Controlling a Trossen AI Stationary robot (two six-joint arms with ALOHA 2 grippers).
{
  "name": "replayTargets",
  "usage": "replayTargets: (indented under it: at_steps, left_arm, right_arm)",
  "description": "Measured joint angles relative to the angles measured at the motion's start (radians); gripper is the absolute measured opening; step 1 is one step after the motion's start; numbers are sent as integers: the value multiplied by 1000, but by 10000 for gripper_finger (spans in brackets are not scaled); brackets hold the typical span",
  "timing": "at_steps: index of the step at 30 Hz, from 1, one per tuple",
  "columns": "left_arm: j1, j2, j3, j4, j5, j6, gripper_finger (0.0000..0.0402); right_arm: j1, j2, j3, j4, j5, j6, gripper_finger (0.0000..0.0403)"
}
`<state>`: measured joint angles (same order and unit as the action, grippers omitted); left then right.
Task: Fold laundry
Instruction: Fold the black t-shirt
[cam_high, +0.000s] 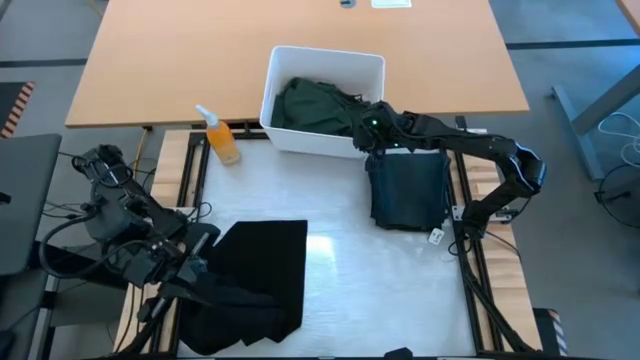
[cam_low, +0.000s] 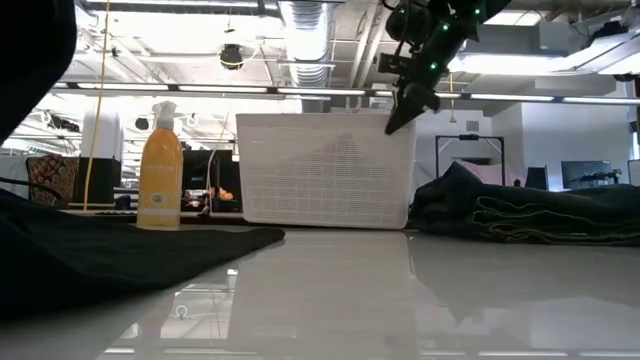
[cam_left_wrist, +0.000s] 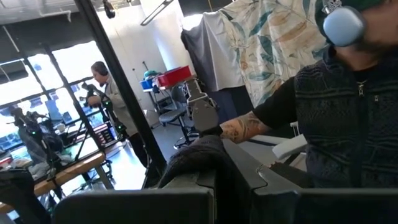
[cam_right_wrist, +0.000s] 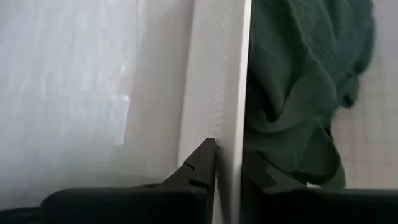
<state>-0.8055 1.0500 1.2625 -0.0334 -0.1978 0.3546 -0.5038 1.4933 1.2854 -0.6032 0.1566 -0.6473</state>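
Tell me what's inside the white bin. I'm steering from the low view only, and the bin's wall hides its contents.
Observer: A dark green garment lies bunched inside the white bin.
Operator: Which arm is that above the bin's corner?
Observer: That's the right gripper, at the bin corner nearest the folded dark pile.
Operator: And the left one?
Observer: The left gripper is at the table's front left, by the edge of the spread black garment.
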Motion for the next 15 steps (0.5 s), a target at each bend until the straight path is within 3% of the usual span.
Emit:
replayTargets:
  at_steps: [6,15]
  left_arm:
    - [0,0,0,-17,-1,0,0]
    - [0,-1,0,-43,-1,9,0]
  right_arm:
    - [30,1,0,-6,95,7,94]
    - [96,1,116,-143,162,48,189]
